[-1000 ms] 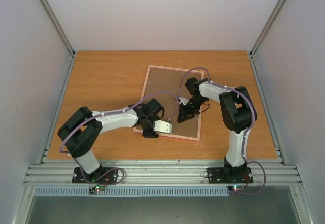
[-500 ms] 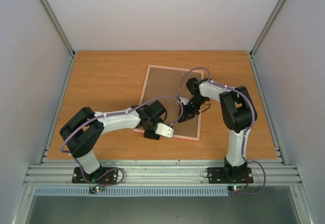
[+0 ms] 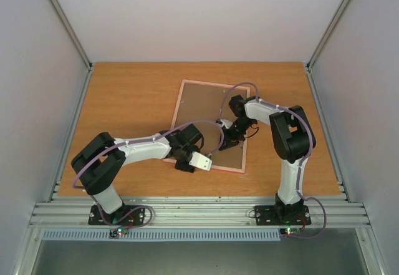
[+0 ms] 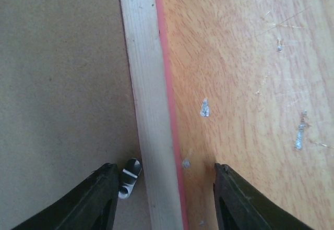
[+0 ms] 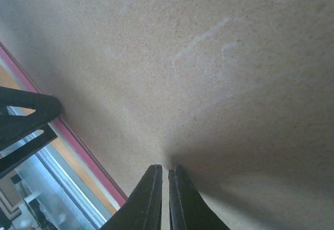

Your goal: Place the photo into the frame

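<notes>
Left gripper (image 4: 166, 188) has shifted slightly sideways and stands half open astride the frame (image 4: 148, 84) rail, gripping nothing: backing board (image 4: 57, 84) beneath one finger, table (image 4: 250, 84) beneath the other. Right gripper (image 5: 168, 170), closed and empty, rests its tips on the backing board.

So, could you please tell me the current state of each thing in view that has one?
Frame: lying flat on the table, back side up.
Backing board: seated inside the frame.
Metal tab: on the board's edge, beside the rail.
Left gripper: open, fingers straddling the frame's rail.
Right gripper: shut, tips down over the backing board.
Photo: not visible in any view.
</notes>
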### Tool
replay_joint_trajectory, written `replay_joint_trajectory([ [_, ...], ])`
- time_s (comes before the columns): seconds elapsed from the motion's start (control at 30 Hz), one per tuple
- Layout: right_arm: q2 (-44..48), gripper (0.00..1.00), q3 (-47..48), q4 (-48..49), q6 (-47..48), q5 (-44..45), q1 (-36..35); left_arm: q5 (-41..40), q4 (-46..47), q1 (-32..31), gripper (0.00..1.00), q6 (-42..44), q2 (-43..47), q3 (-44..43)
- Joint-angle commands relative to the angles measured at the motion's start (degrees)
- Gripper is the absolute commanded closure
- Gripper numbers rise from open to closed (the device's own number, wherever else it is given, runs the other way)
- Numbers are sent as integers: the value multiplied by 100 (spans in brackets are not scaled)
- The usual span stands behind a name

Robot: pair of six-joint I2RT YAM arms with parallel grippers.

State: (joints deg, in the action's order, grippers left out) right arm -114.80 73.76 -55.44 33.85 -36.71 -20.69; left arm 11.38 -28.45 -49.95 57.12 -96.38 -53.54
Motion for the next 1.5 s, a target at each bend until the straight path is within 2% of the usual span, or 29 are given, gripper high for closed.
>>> replay_joint_trajectory([
  [0.0, -176, 93, -133, 51, 90, 456, 74, 206, -165, 56, 47, -394, 321, 275],
  [0.07, -182, 93, -117, 44, 94, 454, 74, 181, 115, 56, 43, -471, 538, 452],
  [0.27, -209, 93, -109, 38, 87, 435, 74, 461, 328, 56, 45, -307, 965, 732],
  [0.73, -242, 93, -116, 31, 100, 380, 78, 339, 559, 56, 46, -228, 139, 266],
  [0.93, -235, 93, -133, 33, 113, 409, 74, 359, 346, 43, 53, 53, 61, 385],
  [1.13, -253, 93, -158, 59, 111, 427, 80, 335, 125, 8, 57, 414, 13, 535],
  [1.27, -262, 93, -147, 57, 113, 453, 82, 290, -242, 8, 62, 500, -180, 338],
  [1.47, -231, 94, -177, 53, 126, 479, 91, 427, -768, 3, 72, 1105, -95, 340],
])
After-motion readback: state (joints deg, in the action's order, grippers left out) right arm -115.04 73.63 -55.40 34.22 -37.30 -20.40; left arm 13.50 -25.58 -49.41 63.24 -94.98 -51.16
